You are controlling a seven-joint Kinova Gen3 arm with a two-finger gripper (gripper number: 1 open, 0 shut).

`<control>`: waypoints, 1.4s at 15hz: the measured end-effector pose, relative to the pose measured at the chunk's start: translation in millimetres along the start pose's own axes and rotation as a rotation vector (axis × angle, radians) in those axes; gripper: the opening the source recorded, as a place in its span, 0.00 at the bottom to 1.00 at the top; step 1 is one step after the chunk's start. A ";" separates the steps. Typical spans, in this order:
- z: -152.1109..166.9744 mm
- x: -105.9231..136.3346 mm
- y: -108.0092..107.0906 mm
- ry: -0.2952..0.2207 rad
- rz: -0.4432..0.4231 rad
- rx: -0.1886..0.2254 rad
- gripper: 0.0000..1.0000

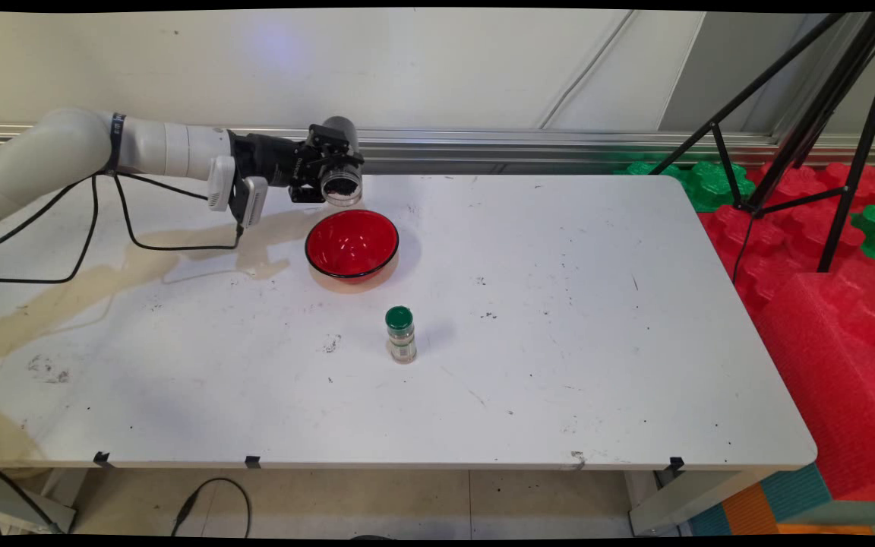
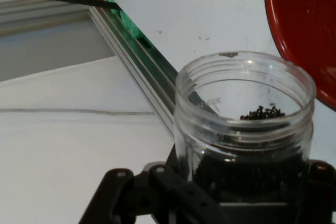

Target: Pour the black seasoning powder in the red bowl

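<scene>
White surface (image 1: 559, 342) carries a red bowl (image 1: 352, 243) and a green-capped spice bottle (image 1: 401, 334). Above the bowl's far rim, the jaws clamp an open, tipped jar (image 2: 244, 124) holding dark grains.

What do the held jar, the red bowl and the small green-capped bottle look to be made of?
Jar in the gripper: clear plastic or glass, can't tell which; see-through threaded neck, dark granules inside.
Red bowl: glossy, likely glazed ceramic or hard plastic; sharp highlights, dark rim.
Bottle: clear body, material unclear, with a paper-looking label; the green cap looks like matte plastic.
</scene>
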 end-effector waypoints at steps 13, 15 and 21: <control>-0.4 3.6 -2.7 -0.013 0.170 0.022 0.00; -0.2 4.1 -3.0 -0.014 0.189 0.024 0.00; 0.3 6.0 -3.4 -0.016 0.233 0.028 0.00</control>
